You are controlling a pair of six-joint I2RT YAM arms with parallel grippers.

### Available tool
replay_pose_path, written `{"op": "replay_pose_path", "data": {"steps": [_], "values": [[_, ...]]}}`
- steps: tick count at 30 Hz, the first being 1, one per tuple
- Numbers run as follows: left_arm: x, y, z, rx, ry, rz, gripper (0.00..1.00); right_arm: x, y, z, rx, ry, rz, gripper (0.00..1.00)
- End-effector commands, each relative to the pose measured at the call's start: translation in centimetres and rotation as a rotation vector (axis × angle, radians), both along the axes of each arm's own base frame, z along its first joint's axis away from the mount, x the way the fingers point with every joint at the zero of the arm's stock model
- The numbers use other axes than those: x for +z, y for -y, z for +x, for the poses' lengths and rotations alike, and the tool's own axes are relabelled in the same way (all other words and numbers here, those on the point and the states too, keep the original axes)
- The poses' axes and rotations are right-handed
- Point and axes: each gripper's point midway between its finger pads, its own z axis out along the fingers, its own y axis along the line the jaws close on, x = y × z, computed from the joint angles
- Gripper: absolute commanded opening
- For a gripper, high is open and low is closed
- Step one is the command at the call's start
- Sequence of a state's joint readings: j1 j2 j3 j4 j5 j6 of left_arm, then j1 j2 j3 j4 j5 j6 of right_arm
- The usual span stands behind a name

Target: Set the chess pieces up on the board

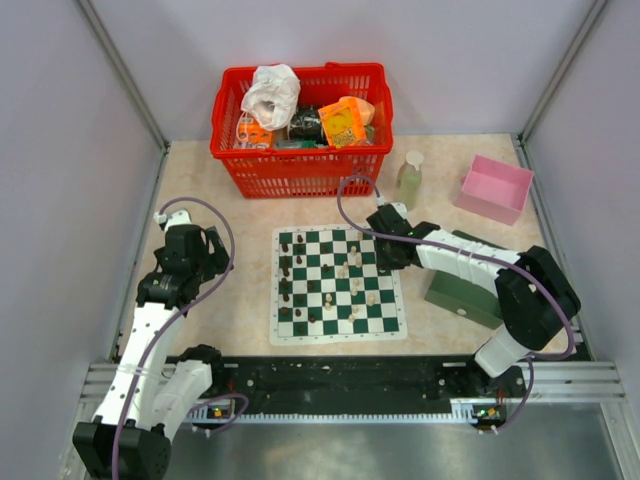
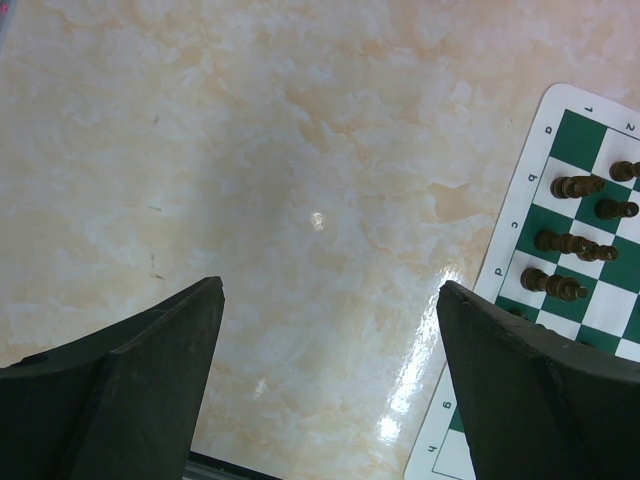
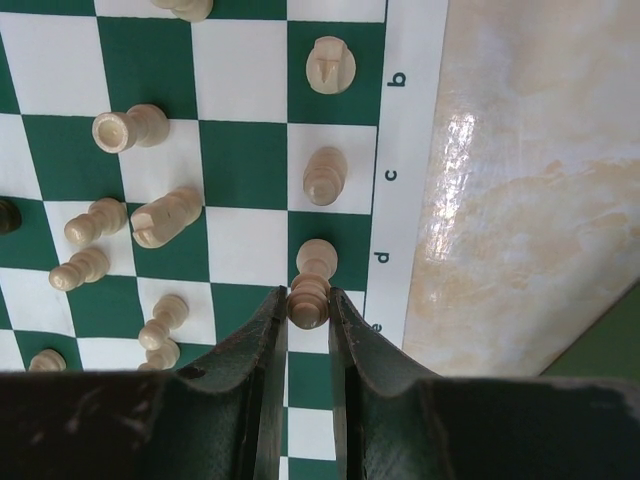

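Marble-look tabletop [image 1: 225, 310], and the board [image 1: 338, 336] lies flat in the middle of it, just beyond the arm bases. Dark chess pieces [image 1: 288, 272] line its left side, and cream chess pieces [image 3: 128, 128] are scattered across the right half. The right gripper [image 3: 308, 302] is over the board's right edge, fingers clenched on one cream piece [image 3: 311, 280] beside the border. The left gripper [image 2: 330, 290] hangs over bare table just left of the board, fingers spread, gripping nothing. A red basket [image 1: 300, 160] sits at the far side, a pink box [image 1: 492, 188] far right, and a green box [image 1: 455, 295] right of the board.

Robot lab cell, boxed in: pale panel walls [image 1: 50, 150] on aluminium struts [image 1: 120, 70], marble-look bench [image 1: 230, 300], left arm [image 1: 150, 320] and right arm [image 1: 460, 258] bolted to near rail [image 1: 340, 375].
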State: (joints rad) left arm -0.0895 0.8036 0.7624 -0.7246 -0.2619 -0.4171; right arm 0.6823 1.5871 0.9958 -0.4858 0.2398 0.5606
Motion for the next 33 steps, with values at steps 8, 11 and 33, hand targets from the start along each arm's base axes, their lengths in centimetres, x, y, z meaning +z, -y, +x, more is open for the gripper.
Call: {"op": "replay_pose_path", "data": {"steps": [8,11,33], "values": [[0.4,0.0,0.7,0.003,0.031,0.001,0.93,0.0,0.5,0.9,-0.014,0.029,-0.034,0.16],[0.5,0.0,0.7,0.003,0.033,0.000,0.93,-0.3,0.3,0.9,-0.010,0.019,-0.031,0.17],[0.3,0.0,0.8,0.004,0.025,0.002,0.93,5.7,-0.1,0.5,-0.005,0.093,0.064,0.57]]}}
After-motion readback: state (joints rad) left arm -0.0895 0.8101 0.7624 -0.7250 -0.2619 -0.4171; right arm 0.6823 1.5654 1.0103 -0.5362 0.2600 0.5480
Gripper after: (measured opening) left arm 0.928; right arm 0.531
